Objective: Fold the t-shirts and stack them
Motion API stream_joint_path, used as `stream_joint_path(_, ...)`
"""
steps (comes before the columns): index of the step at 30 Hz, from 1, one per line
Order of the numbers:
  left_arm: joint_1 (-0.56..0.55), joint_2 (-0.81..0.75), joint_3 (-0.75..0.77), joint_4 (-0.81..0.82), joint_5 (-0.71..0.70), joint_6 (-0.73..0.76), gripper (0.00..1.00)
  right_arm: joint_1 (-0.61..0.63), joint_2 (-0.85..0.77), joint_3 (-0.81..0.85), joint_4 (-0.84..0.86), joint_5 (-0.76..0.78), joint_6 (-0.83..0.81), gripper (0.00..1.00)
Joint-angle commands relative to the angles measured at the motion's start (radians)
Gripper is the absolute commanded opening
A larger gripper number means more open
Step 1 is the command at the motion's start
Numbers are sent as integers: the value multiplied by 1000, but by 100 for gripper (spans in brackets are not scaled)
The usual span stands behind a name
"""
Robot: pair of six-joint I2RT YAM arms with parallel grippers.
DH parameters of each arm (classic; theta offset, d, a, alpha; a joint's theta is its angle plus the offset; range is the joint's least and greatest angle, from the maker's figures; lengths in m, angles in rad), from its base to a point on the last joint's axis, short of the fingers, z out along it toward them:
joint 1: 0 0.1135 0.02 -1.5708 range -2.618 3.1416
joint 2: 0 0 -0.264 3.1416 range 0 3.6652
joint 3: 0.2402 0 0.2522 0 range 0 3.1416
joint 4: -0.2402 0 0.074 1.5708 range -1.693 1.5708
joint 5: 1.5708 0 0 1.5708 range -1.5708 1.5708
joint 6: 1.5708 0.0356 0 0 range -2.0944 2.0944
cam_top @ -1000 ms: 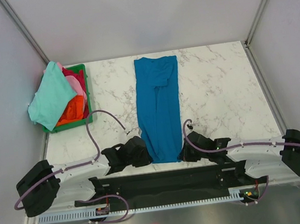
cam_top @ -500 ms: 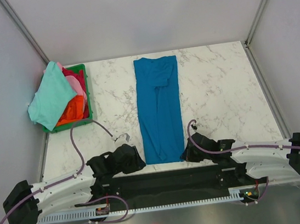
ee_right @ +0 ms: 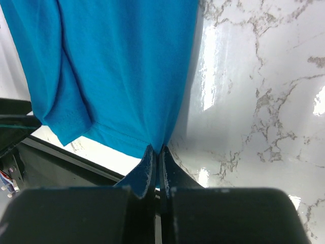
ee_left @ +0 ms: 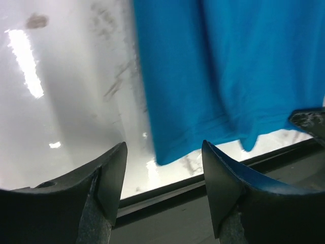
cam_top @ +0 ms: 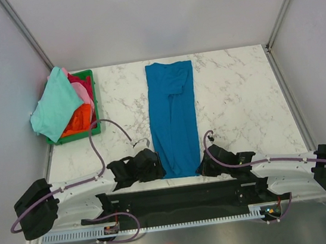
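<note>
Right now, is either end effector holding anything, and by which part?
The right end effector pinches the blue t-shirt at the near hem's right corner. The left end effector is open, holding nothing.

T-shirt [cam_top: 174, 117] lies centred on table [cam_top: 237, 94], basket [cam_top: 88, 75] far left.

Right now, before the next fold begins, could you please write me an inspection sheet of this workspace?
Surface: marble table, glossy, no spill seen.
Job's things: blue t-shirt lies as a long folded strip in the middle; mint-green t-shirt, orange-red t-shirt and pink t-shirt are heaped in the basket.
Clutter: green basket at the far left corner; nothing else seen.
Grippers: left gripper open at the strip's near left corner, not holding it; right gripper shut on the near hem.
Cables: purple cable loops up from each arm, the right one close beside the shirt.
Surroundings: plain grey walls; nothing else seen.
</note>
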Motion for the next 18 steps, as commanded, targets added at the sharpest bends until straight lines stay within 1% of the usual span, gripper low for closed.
stream_joint_path(1, -6, 93, 27, 106, -11, 46, 68, 5, 31, -40, -105, 35, -25, 0)
stream_joint_path(2, -8, 139, 30, 124, -13, 46, 67, 5, 29, -43, -105, 36, -25, 0)
stream_joint_path(3, -8, 164, 33, 127, -16, 44, 59, 4, 23, -45, -105, 35, -23, 0)
stream_joint_path(4, -6, 181, 35, 126, -16, 43, 54, 5, 19, -51, -107, 38, -20, 0)
stream_joint_path(5, -6, 199, 35, 121, -13, 40, 42, 4, 12, -54, -108, 36, -19, 0)
stream_joint_path(6, -8, 197, 29, 109, -8, 34, 35, 5, -1, -55, -118, 38, -16, 0)
stream_joint_path(7, -8, 187, 18, 104, -5, 21, 30, 5, -11, -58, -124, 41, -14, 0)
stream_joint_path(8, -8, 146, -13, 100, -4, 15, 26, 5, -18, -63, -131, 42, -12, 0)
stream_joint_path(11, -8, 63, -76, 60, -10, -2, 23, 4, -52, -68, -156, 59, -11, 0)
stream_joint_path(12, -8, 10, -85, 16, -17, -6, 23, 5, -60, -69, -165, 67, -9, 0)
stream_joint_path(15, -8, -79, -102, -40, -8, 1, 23, 5, -58, -68, -173, 75, -8, 0)
stream_joint_path(18, -8, -122, -105, -63, -7, -13, 24, 5, -41, -61, -173, 72, -9, 0)
